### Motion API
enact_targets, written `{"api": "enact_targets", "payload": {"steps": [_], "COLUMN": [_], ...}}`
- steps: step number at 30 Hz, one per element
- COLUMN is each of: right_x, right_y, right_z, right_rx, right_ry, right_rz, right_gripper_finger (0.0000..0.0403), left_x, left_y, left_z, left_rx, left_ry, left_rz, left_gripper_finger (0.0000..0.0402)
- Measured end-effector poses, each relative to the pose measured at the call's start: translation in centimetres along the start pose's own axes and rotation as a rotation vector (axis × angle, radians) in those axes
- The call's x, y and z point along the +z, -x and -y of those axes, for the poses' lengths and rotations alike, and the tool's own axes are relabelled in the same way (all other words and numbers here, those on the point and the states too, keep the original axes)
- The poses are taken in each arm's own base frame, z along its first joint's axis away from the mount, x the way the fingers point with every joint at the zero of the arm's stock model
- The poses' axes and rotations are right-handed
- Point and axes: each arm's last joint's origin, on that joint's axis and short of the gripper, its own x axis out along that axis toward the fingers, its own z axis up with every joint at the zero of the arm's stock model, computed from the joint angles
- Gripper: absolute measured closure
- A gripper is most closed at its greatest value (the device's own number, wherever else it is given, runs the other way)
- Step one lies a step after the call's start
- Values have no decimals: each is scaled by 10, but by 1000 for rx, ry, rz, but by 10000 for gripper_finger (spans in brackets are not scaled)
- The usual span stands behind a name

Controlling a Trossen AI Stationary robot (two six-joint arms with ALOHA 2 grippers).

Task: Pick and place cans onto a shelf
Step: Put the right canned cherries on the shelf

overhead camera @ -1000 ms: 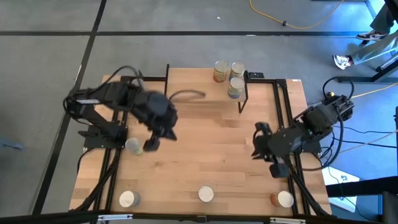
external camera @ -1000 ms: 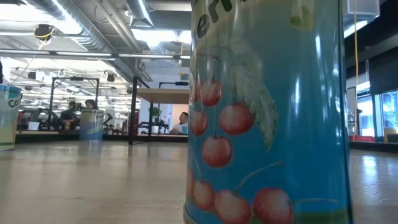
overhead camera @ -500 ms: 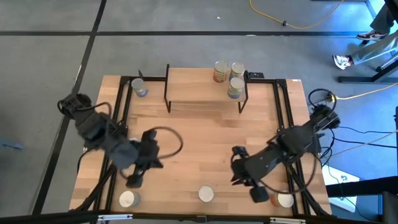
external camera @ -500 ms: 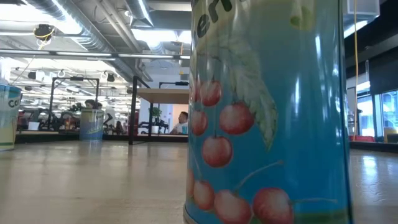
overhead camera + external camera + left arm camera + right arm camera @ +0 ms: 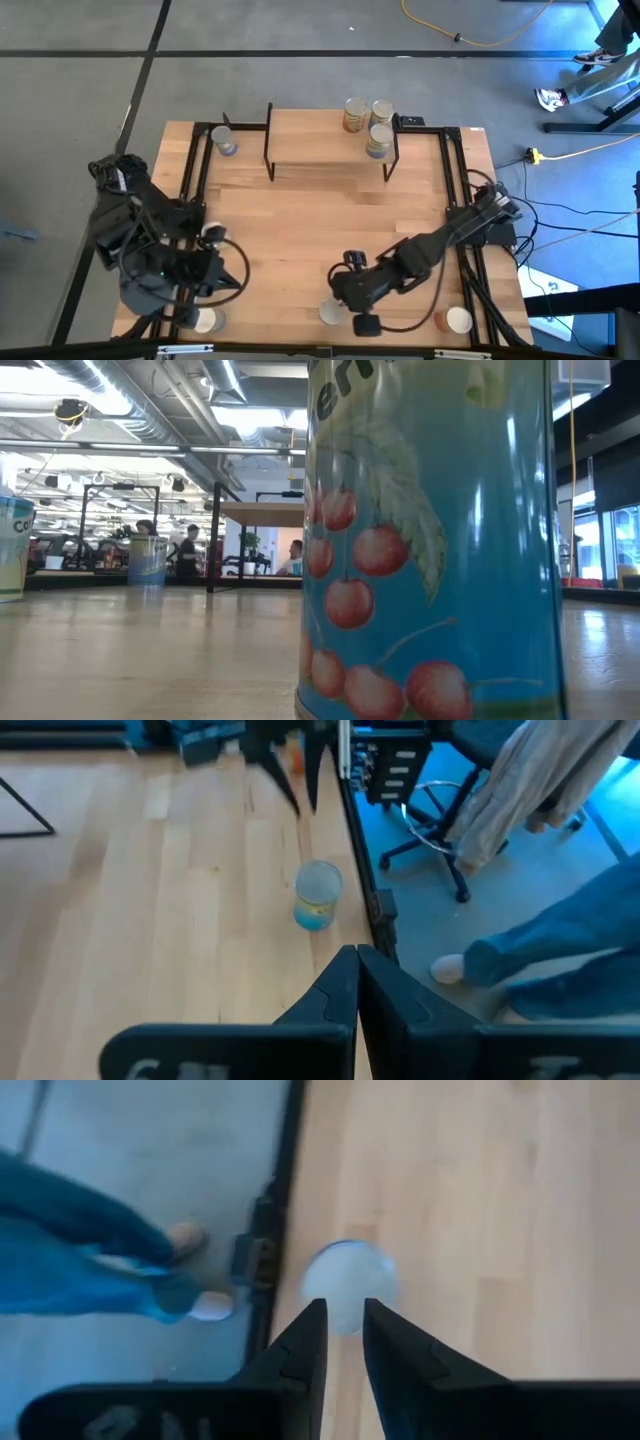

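Three cans (image 5: 368, 122) stand on the shelf (image 5: 310, 135) at the table's far side. One can (image 5: 222, 141) stands at the far left and another (image 5: 210, 236) at mid-left. Along the near edge stand three: left (image 5: 207, 320), middle (image 5: 328, 313), right (image 5: 457, 320). My right gripper (image 5: 344, 1312) hangs open with a narrow gap just above the middle can (image 5: 346, 1283), which fills the low view (image 5: 430, 540). My left gripper (image 5: 357, 958) is shut and empty above the near left corner (image 5: 212, 286); its wrist view shows the middle can (image 5: 318, 896).
Black rails (image 5: 190, 200) run along the table's left and right sides. Bare wood (image 5: 320, 220) lies between the shelf and the near row. Beyond the near edge are a person's legs (image 5: 90, 1250) and an office chair (image 5: 440, 830).
My left arm has swung from the middle of the table to the near left corner, its gripper still empty. My right arm has reached out from the right edge toward the near edge and gone down, ending over the middle can. The cans have stayed where they were.
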Motion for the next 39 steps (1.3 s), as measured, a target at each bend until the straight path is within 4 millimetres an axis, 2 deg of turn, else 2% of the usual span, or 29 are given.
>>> {"api": "enact_targets", "payload": {"steps": [9,20,35,39], "right_x": [2,3,-9,-10], "right_y": [-39,-49,-95,-100], "right_z": [15,20,22,23], "right_rx": [-64,-61,-58,-60], "right_ry": [-112,-173,-167,-165], "right_rz": [-64,-86,-213,-222], "right_gripper_finger": [332,332,332,332], "left_x": [-4,-12,-11,-11], "left_y": [0,-14,-14,-14], "left_z": [-3,-4,-4,-4], "left_rx": [65,114,114,114], "left_ry": [-30,-29,-25,-24], "left_rz": [-4,-30,-28,-28], "left_gripper_finger": [402,402,402,402]}}
